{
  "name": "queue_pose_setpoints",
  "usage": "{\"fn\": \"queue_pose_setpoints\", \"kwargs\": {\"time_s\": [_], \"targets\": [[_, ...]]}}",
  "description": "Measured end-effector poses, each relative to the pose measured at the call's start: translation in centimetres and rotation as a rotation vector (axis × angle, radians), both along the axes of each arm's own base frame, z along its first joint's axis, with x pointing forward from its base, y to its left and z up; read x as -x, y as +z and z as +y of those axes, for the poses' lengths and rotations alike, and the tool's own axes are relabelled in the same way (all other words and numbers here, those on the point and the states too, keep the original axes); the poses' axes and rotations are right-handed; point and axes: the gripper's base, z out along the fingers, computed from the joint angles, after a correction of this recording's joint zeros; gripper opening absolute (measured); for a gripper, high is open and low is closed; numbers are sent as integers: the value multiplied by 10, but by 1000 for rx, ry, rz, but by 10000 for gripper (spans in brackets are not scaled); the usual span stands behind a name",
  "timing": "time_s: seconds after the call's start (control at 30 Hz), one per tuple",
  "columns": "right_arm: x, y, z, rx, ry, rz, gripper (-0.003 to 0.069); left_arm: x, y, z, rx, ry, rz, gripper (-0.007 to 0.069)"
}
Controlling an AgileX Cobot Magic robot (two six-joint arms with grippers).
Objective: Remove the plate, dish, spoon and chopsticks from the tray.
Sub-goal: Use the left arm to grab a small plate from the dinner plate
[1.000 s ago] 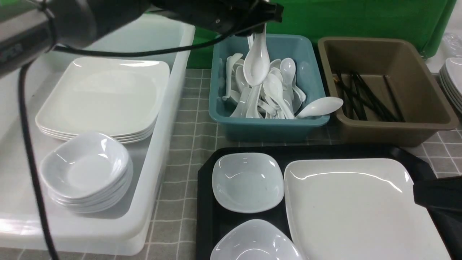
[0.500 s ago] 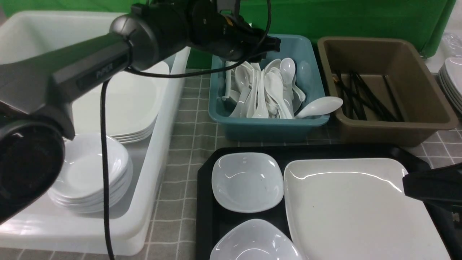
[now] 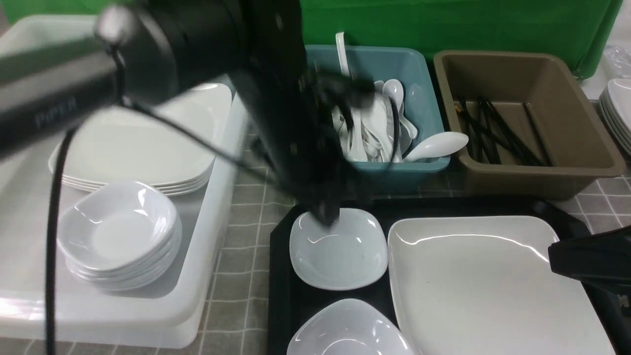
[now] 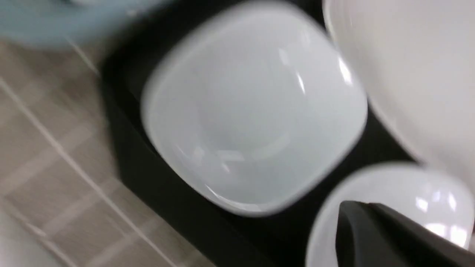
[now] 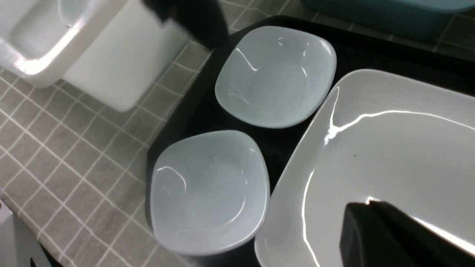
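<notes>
- On left arm (image 3: 59,101): "PiPER" lettering.
- Teal bin (image 3: 394,178) holds spoons (image 3: 438,144); brown bin (image 3: 542,180), chopsticks (image 3: 493,133).
- Tray (image 3: 280,281) carries plate (image 3: 483,281), two dishes (image 3: 350,330).
- Left gripper (image 3: 326,215) blurred over far dish (image 3: 345,254), right gripper (image 3: 586,259) by plate; openings unreadable.

Black tray (image 3: 280,296), cream plate (image 3: 483,286), teal bin (image 3: 394,175), grey checked cloth (image 3: 231,276).

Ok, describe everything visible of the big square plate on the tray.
The plate is a large, glossy cream-white square with rounded corners and a shallow raised rim, plastic or glazed ceramic by its shine. It lies flat, right side up and empty apart from a tiny dark speck, on the right part of the black tray. The far dish and near dish sit close on its left; contact cannot be told.
</notes>
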Motion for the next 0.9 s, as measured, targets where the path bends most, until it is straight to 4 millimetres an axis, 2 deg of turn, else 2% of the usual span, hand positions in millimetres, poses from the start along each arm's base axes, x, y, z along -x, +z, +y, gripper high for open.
{"fn": "queue_pose_setpoints", "kwargs": {"time_s": [0.03, 0.1, 0.13, 0.2, 0.27, 0.33, 0.47, 0.6, 0.7, 0.83, 0.9], "targets": [[0, 0, 0, -4, 0, 0, 29, 15, -18, -5, -22, -27, 15, 4], [0, 0, 0, -4, 0, 0, 29, 23, -31, -8, -35, -43, 25, 4], [0, 0, 0, -6, 0, 0, 30, 33, -47, -10, -61, -64, 25, 8], [0, 0, 0, -6, 1, -1, 31, 38, -58, -12, -68, -71, 4, 34], [0, 0, 0, -7, 2, -1, 31, 38, -61, -12, -57, -61, -14, 64], [0, 0, 1, -8, 2, -1, 31, 35, -62, -13, -46, -50, -44, 125], [0, 1, 1, -9, 2, -1, 31, 31, -64, -11, -64, -55, -101, 297], [0, 1, 1, -7, 5, -4, 31, 32, -65, -9, -82, -62, -97, 433], [0, 1, 1, -6, 7, -6, 31, 32, -70, -9, -97, -63, -73, 478], [0, 1, 1, -11, 7, -6, 31, 32, -80, -10, -114, -59, -36, 484], [0, 1, 1, -12, 7, -5, 31, 32, -91, -13, -121, -53, -5, 477]]}}
